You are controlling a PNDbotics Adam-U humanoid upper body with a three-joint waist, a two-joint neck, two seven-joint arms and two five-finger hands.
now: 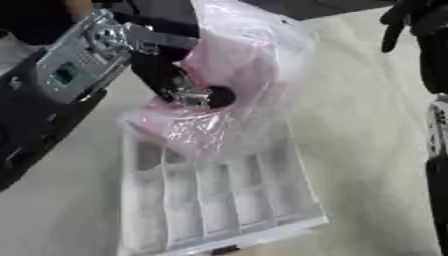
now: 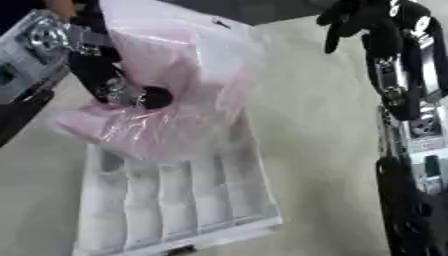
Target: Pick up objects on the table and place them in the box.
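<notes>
A white box point(image 1: 219, 200) with several narrow compartments lies on the pale table. Over its far end hangs a clear plastic bag with something pink inside point(image 1: 236, 75). My left hand point(image 1: 179, 82) comes in from the upper left and is shut on the bag, its fingers curled into the plastic. The bag's lower folds point(image 1: 188, 132) drape onto the box's far compartments and hide them. My right hand point(image 2: 354, 20) hangs at the upper right, away from the bag and box, with its dark fingers curled and nothing in them.
My right arm point(image 2: 411, 125) runs down the right edge of the view. My left forearm point(image 1: 70, 65) crosses the upper left corner. Bare table point(image 1: 367, 150) lies between the box and the right arm.
</notes>
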